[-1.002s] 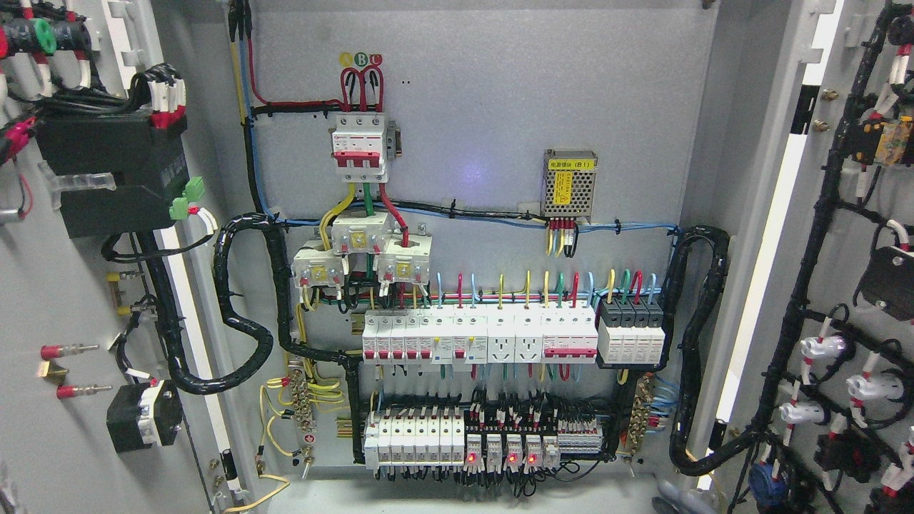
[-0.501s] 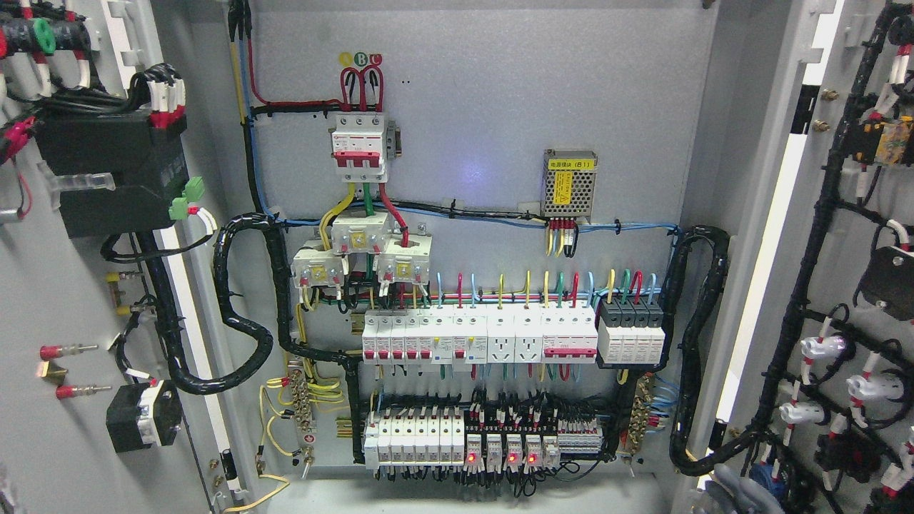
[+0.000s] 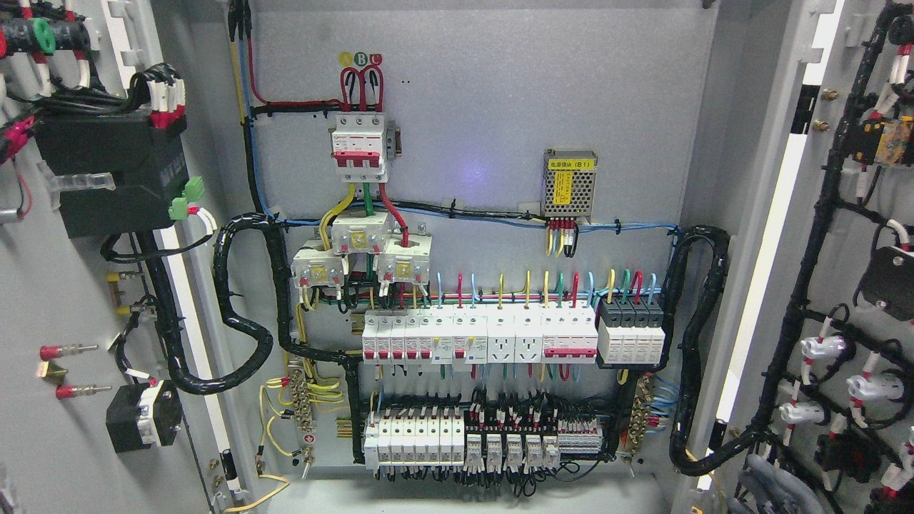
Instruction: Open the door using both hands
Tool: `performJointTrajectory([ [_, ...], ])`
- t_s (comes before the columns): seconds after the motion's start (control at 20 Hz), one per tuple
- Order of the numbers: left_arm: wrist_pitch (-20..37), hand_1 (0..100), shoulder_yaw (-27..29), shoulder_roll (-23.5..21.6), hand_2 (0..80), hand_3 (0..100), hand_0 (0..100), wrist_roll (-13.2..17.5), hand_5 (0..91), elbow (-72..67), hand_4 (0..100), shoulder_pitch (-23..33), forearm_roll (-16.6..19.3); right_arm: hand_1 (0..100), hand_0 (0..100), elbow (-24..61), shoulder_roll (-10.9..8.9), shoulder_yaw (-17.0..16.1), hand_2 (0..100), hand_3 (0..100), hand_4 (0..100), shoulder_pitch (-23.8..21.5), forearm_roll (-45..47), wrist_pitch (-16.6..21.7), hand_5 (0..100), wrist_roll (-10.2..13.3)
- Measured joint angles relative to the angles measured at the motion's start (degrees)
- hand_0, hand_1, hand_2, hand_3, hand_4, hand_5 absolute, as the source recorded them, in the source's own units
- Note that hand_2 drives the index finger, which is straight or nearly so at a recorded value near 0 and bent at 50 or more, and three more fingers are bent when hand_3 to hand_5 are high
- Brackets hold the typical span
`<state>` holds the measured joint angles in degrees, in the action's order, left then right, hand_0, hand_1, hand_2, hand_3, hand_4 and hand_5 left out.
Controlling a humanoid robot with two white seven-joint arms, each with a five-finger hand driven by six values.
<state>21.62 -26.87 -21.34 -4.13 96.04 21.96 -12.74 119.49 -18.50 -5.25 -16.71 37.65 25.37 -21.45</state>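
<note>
Doors: two, both swung wide. Left door [image 3: 64,300] stands at the left edge and right door [image 3: 850,235] at the right edge, inner faces and wiring turned toward the camera. The cabinet [image 3: 485,107] between them is fully exposed.

Judged: opening is all but done.

Right hand [image 3: 760,492]: a grey shape at the bottom edge, low by the right door's foot. It is too cropped to tell whether it is spread or closed, or whether it touches the door. Left hand is out of view.

To finish well: let go without dragging the door back. Pull away low and clear of the door's black harness [image 3: 807,285].

Counts inside:
- main breaker [image 3: 360,146]: one
- white blocks below it: three
- mesh-cased supply [image 3: 569,183]: one
- sockets [image 3: 514,348]: two
- dark modules [image 3: 632,314]: four
</note>
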Motion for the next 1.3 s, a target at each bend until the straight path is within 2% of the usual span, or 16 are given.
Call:
performJointTrajectory([
  [0.3,0.6,0,0.0,-1.7,0.0,0,0,-0.3,0.0,4.8,0,-1.5,0.2,0,0,0.0,-1.29,-1.2,0,0,0,0.0,0.2,0.0,0,0.0],
  [1.2,3.9,0,-0.1,-6.7,0.0,0,0,-0.5,0.0,15.7,0,-11.3,0.4,0,0,-0.5,-3.64,-2.6,0,0,0,0.4,0.4,0.0,0,-0.2],
  [1.3,3.9,0,-0.2,-7.0,0.0,0,0,-0.4,0.0,16.4,0,-12.4,0.4,0,0,-0.7,-3.92,-2.7,0,0,0,0.4,0.4,0.0,0,-0.9],
])
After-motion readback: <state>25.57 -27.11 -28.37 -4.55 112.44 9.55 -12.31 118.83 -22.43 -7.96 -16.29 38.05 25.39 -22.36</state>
